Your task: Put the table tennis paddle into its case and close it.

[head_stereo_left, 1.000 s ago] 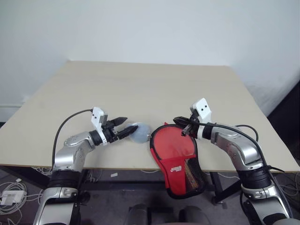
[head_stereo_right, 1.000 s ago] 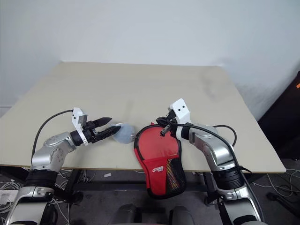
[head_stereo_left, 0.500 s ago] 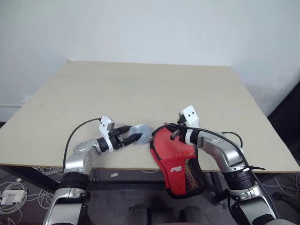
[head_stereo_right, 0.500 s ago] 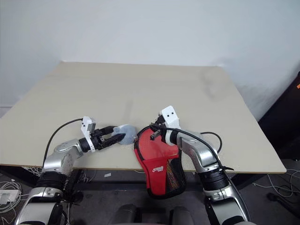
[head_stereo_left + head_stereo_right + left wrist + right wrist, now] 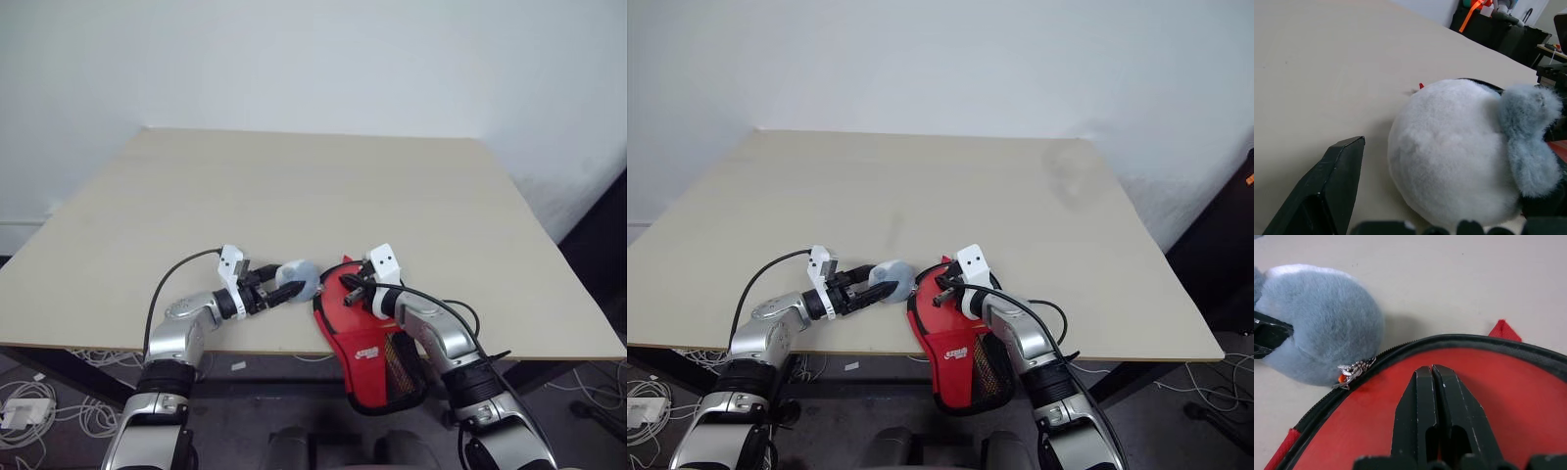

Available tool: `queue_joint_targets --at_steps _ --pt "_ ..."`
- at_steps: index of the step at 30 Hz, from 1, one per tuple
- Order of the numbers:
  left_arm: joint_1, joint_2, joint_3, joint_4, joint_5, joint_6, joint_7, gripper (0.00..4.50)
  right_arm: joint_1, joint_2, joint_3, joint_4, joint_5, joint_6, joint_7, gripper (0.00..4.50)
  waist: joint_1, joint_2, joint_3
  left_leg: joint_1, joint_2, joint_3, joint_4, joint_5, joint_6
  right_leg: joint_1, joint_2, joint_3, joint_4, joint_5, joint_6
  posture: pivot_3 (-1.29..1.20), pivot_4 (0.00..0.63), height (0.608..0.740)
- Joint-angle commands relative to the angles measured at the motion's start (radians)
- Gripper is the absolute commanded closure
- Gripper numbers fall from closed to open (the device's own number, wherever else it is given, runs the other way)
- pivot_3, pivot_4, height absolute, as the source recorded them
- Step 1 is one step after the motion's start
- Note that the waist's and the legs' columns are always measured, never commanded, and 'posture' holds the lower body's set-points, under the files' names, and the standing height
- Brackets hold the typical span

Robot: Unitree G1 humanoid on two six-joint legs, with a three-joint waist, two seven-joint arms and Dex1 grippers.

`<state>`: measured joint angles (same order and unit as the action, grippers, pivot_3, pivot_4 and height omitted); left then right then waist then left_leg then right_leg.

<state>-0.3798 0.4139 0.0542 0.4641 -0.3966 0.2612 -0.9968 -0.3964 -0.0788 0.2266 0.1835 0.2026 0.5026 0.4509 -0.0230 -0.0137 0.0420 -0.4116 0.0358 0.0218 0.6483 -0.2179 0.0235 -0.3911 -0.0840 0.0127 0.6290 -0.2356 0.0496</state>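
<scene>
The case (image 5: 367, 328) lies red side up at the table's (image 5: 294, 196) near edge, overhanging it. The right pincer (image 5: 1432, 374), clenched empty, angles down over the case's round end. The left pincer (image 5: 284, 290) reaches low across the table, spread wide around a grey pom-pom (image 5: 299, 278) beside the case.

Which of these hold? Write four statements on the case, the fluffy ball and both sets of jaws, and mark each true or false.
1. The case lies on the table with its narrow end hanging over the near edge. True.
2. The right jaws stand wide open. False: they are shut, over the case's red face.
3. The fluffy grey ball sits against the case's rim, next to the zip pull. True.
4. The left jaws are shut on the case. False: they are open, at the fluffy grey ball.
</scene>
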Motion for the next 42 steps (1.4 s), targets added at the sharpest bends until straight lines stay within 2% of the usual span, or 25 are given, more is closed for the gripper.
queue_joint_targets --at_steps 1,18,21,27,30,37,42 --pt "-0.009 -0.003 -0.002 -0.034 0.011 0.004 0.012 0.00 0.005 0.000 -0.008 -0.011 -0.006 -0.016 0.008 4.45 0.000 0.000 0.000 0.000 0.000 0.000 0.000 0.000 0.000 0.000 0.000 0.000 0.000 0.000 0.000 0.00 0.000 0.740" --pt "-0.057 0.028 0.049 -0.044 -0.040 0.083 -0.027 0.00 0.031 0.006 0.005 -0.049 -0.018 0.040 0.013 4.45 -0.004 0.000 0.000 0.000 0.000 0.000 0.000 0.000 0.000 0.000 0.000 0.000 0.000 0.000 0.000 0.00 0.000 0.740" --pt "-0.042 0.025 0.042 -0.049 -0.032 0.100 -0.025 0.62 0.033 0.009 0.003 -0.056 -0.018 0.049 0.009 4.50 -0.004 0.000 0.000 0.000 0.000 0.000 0.000 0.000 0.000 0.000 0.000 0.000 0.000 0.000 0.000 0.00 0.000 0.740" --pt "-0.016 0.006 0.029 -0.055 -0.021 0.104 -0.019 2.62 0.035 0.012 -0.003 -0.070 -0.016 0.065 0.005 4.50 -0.005 0.000 0.000 0.000 0.000 0.000 0.000 0.000 0.000 0.000 0.000 0.000 0.000 0.000 0.000 0.00 0.000 0.740" --pt "-0.012 -0.006 0.024 -0.055 -0.015 0.101 -0.012 3.45 0.037 0.011 -0.005 -0.073 -0.016 0.072 0.005 4.50 -0.004 0.000 0.000 0.000 0.000 0.000 0.000 0.000 0.000 0.000 0.000 0.000 0.000 0.000 0.000 0.00 0.000 0.740" --pt "-0.003 -0.029 0.010 -0.066 -0.002 0.100 0.004 3.45 0.039 0.008 -0.007 -0.072 -0.018 0.081 0.005 4.50 -0.004 0.001 -0.002 0.001 0.000 -0.001 0.000 0.000 0.000 0.001 0.000 0.000 0.000 0.000 0.000 0.00 0.000 0.740" --pt "-0.026 -0.012 0.016 -0.076 -0.007 0.121 -0.003 3.45 0.040 0.010 -0.006 -0.071 -0.018 0.087 0.005 4.50 -0.003 0.001 -0.002 0.001 0.000 -0.001 0.000 0.000 0.000 0.001 0.000 0.000 0.000 0.000 0.000 0.00 0.000 0.740"
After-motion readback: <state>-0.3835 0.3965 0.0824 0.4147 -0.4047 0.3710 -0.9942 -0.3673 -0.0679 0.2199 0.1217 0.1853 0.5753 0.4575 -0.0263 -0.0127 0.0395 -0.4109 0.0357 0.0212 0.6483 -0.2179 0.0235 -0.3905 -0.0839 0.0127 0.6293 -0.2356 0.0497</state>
